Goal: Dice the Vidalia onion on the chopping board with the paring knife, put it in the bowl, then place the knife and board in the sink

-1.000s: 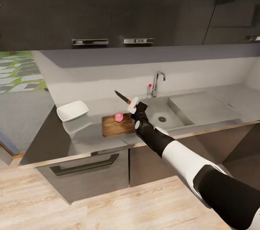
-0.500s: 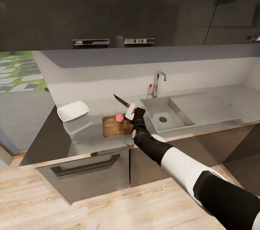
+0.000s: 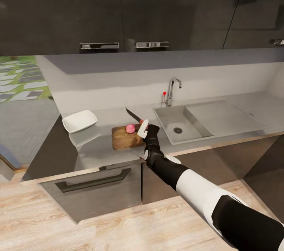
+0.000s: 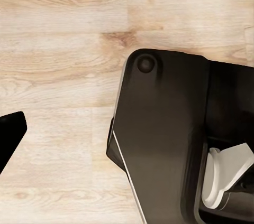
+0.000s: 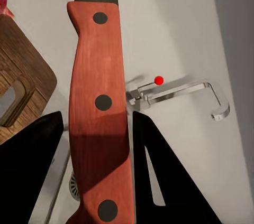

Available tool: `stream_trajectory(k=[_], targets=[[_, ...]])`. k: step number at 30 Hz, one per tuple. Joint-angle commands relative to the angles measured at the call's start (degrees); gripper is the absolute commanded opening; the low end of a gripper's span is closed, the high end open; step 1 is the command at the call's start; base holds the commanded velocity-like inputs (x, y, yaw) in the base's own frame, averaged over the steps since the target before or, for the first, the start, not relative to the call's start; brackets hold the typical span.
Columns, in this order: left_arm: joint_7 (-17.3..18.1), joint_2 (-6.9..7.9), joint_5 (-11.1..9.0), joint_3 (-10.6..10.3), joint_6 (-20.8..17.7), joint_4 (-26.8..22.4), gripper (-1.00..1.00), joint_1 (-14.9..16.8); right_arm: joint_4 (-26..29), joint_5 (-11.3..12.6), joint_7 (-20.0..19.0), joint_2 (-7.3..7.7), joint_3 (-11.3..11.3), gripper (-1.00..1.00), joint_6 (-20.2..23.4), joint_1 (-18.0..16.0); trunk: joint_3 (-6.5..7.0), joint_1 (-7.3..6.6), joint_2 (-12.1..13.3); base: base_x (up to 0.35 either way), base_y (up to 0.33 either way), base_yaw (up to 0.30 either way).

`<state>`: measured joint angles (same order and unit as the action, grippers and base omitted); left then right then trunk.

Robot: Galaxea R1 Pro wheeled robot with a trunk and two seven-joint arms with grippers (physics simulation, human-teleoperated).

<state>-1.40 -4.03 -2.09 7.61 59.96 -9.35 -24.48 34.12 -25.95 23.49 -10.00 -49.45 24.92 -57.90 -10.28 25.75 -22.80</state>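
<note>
From the head view we see our right arm stretched forward and up over the table [image 3: 98,152], its right pincer [image 3: 144,128] poised at the far right corner of the chopping board [image 3: 126,137]. It is clamped on the paring knife [image 3: 134,116], whose blade slants up and away toward the wall, above the board. The pink onion [image 3: 129,127] sits on the board just beside the pincer. The white bowl [image 3: 79,120] rests on the table to the board's left, apart from it, and the sink [image 3: 179,125] lies to the board's right, its tap [image 3: 172,90] at the back.

Our right wrist view adds the close detail: the reddish handle [image 5: 98,123] with dark rivets is squeezed between the two dark fingers [image 5: 159,176], with the board's corner and the tap's red knob beyond.

Our left wrist view looks down on pale wooden floor [image 4: 58,49] and a dark part of our own body; we cannot tell the left pincer's state.
</note>
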Motion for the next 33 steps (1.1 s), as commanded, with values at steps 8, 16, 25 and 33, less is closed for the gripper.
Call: stream_trajectory(k=[8, 16, 25, 33], targets=[[-0.16, 0.14, -0.17, 0.07, 0.04, -0.19, 1.00, 0.01, -0.36, -0.64, -0.18, 0.00, -0.62, -1.00, 0.81, 0.26, -0.11, 0.04, -0.12, 0.000, 0.022, 0.000], [-0.16, 0.27, -0.19, 0.13, -0.01, -0.12, 1.00, 0.00, 0.95, -0.08, 1.32, 0.00, 0.14, -1.00, 0.75, 2.74, -0.11, 0.04, -0.12, 0.000, 0.000, 0.000], [-0.16, 0.34, -0.19, 0.13, -0.02, -0.04, 1.00, 0.05, 2.43, -0.23, 1.68, 0.00, 0.67, -1.00, 1.12, 3.75, -0.11, 0.04, -0.12, 0.000, 0.000, 0.000], [-0.18, 0.34, -0.19, 0.13, -0.02, -0.05, 1.00, 0.06, 5.00, -0.24, 1.69, 0.00, 0.63, -1.00, 2.85, 3.76, -0.11, 0.04, -0.12, 0.000, 0.000, 0.000]])
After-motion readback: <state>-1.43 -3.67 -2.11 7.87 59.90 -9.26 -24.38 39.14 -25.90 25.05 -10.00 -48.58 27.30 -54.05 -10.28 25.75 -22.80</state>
